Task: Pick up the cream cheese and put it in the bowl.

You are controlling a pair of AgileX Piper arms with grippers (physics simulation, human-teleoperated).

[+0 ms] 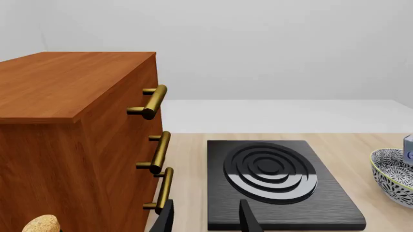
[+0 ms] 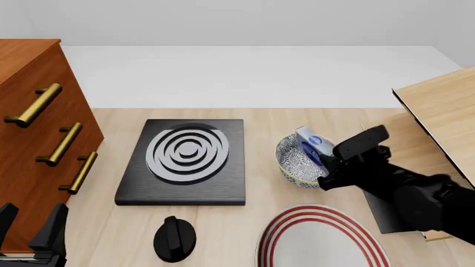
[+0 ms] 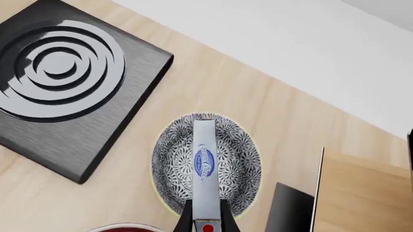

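Observation:
The cream cheese is a thin pale box with a blue logo and a red mark, held edge-on in my right gripper directly over the speckled bowl. In the front view the box sits tilted at the bowl, its lower end inside the rim, with the right gripper shut on it from the right. My left gripper is open and empty at the near left, by the cabinet; its fingers show in the left wrist view, where the bowl is at the edge.
A black stove plate with a ringed burner lies mid-table. A wooden drawer cabinet stands at the left. A black knob and a red-ringed white plate lie near the front. A wooden board is at the right.

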